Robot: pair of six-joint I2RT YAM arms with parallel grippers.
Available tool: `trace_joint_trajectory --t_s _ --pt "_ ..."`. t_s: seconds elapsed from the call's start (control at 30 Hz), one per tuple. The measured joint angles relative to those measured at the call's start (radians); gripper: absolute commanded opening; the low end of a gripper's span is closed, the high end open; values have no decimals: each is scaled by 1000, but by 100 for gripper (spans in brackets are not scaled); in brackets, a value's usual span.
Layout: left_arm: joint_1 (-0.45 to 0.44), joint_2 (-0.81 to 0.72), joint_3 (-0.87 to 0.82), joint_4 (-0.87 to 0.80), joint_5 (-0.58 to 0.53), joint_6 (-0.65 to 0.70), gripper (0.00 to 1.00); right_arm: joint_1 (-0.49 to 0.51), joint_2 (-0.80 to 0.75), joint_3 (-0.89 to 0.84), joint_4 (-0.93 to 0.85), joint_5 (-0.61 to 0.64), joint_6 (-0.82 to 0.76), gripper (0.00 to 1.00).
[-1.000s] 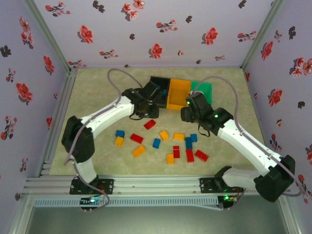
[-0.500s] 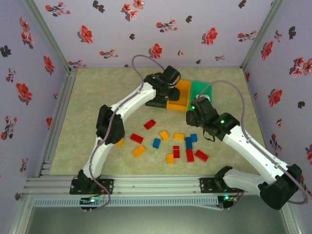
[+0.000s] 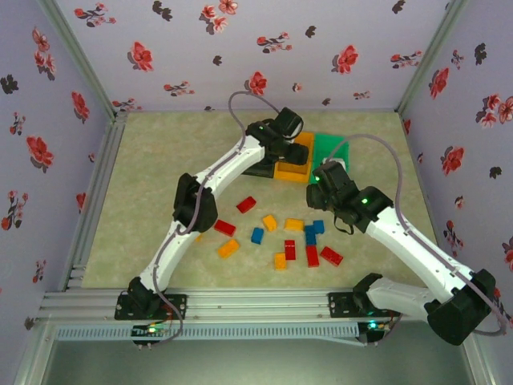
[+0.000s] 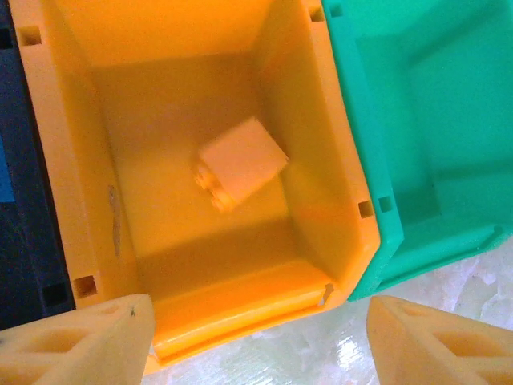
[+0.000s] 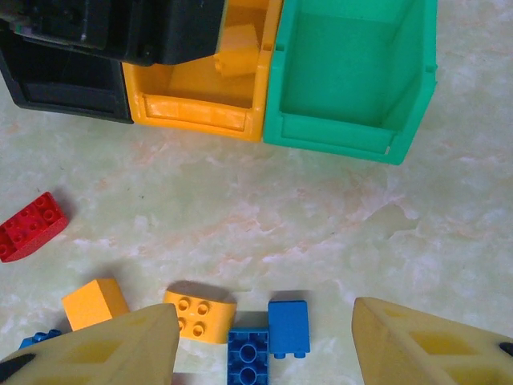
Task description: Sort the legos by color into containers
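My left gripper [image 3: 286, 128] hangs open over the orange bin [image 4: 200, 281]. Its fingers [image 4: 80, 341] frame the bin's near wall. One orange-yellow lego [image 4: 240, 164] lies tilted on that bin's floor, free of the jaws. The green bin [image 4: 417, 120] adjoins on the right and the black bin [image 4: 20, 241] on the left. My right gripper [image 5: 260, 345] is open above the table. Two blue legos [image 5: 288, 327] and two orange-yellow legos [image 5: 199, 315] lie on the table below it, and nothing is held. Several red, blue and orange-yellow legos [image 3: 257, 235] are scattered mid-table.
The left arm stretches diagonally across the table from its base to the bins [image 3: 295, 164] and covers most of the black one. A red lego [image 5: 30, 226] lies apart, left of the pile. Flowered walls close in the table on three sides.
The left arm swung from the black bin's side to over the orange bin and opened its jaws. An orange-yellow lego now lies in that bin. The right arm barely moved.
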State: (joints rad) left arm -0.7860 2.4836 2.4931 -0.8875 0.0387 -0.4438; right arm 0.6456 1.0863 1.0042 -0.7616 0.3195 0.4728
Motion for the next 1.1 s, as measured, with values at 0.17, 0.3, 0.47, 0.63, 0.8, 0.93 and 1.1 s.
trace_joint_trajectory --t_s 0.17,0.3,0.47,0.63,0.8,0.93,1.1 --pt "0 -146 -171 -11 -1 10 70 -10 0 -7 0 0 0 60" --pt "0 -342 -359 -4 -8 18 70 -18 2 -7 0 0 0 60" --pt "1 -547 -557 23 -23 25 70 -21 10 -7 0 -1 0 60" --pt "1 -668 -725 49 -50 25 70 -26 21 -7 0 -15 0 61" --pt "2 -749 -853 58 -82 24 70 -26 42 -7 1 -63 -2 61" --pt "12 -808 -919 65 -96 18 70 -20 64 -7 11 -96 -2 61" --pt "24 -856 -978 69 -117 2 70 -5 79 -23 60 -124 -2 61"
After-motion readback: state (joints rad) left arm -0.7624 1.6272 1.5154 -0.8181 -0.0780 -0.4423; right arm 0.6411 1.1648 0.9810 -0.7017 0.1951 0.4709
